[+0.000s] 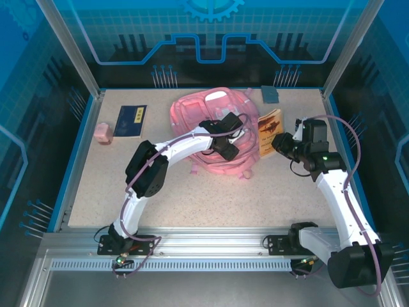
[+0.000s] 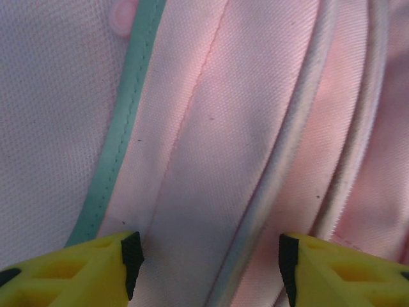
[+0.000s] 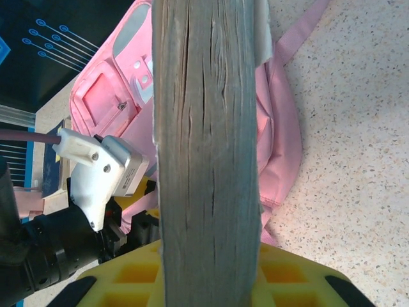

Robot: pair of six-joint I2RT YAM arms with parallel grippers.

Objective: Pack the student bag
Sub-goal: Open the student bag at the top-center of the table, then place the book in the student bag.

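Observation:
The student bag (image 1: 198, 112), a soft pink backpack, lies flat at the middle back of the table. My left gripper (image 1: 225, 146) hovers low over the bag's right half. In the left wrist view its jaws (image 2: 209, 262) stand apart, open, right against the pink fabric (image 2: 211, 128), with a whitish zip trim (image 2: 287, 160) running between the black pads. My right gripper (image 1: 279, 142) is shut on an orange-covered book (image 1: 270, 128) at the bag's right edge. The book's grey page edge (image 3: 204, 128) stands upright between the yellow fingers (image 3: 128, 275), with the bag (image 3: 281, 128) behind it.
A dark blue book (image 1: 131, 120) and a small pink block (image 1: 102, 132) lie at the back left. A grey-blue object (image 1: 270, 94) sits at the back right. The left arm's wrist (image 3: 96, 169) is close to the left of the held book. Blue rails border the table.

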